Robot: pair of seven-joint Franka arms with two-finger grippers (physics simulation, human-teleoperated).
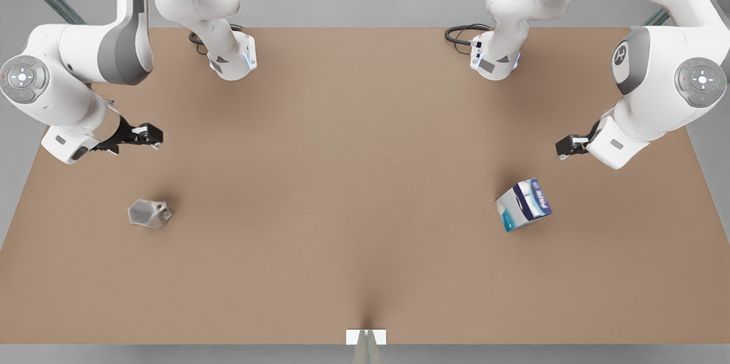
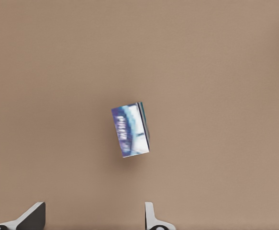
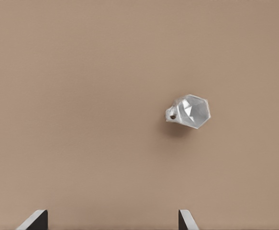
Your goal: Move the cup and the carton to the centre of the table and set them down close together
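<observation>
carton (image 1: pixel 523 204): stands flat on the table (image 1: pixel 353 193), out ahead of and below the left gripper (image 1: pixel 564 147), apart from it; in the left wrist view the carton (image 2: pixel 131 129) sits beyond the fingertips (image 2: pixel 31 215), roughly on the line of the gap between them.
cup (image 1: pixel 149 213): stands upright, ahead of and below the right gripper (image 1: pixel 149 134), well apart from it; in the right wrist view the cup (image 3: pixel 189 111) is beyond the fingertips (image 3: pixel 36 219) and off toward one finger, not centred in the gap.
left gripper: released, fingers spread wide, holding nothing, hovering above the table.
right gripper: released, fingers spread wide, holding nothing, hovering above the table.
progress: neither thing grasped; both lie far to opposite sides of the table centre.
risk, carton: its faces are skewed to the fingers, so pads closing on a corner would probably twist it or tip it over.
risk, cup: tapered, faceted, standing upright, so it will likely tip or squirt out if pinched off-centre; the sideways offset makes a finger landing on top of it likely.
risk, placing: two arms meeting at the centre could collide, or one thing could knock the other.
</observation>
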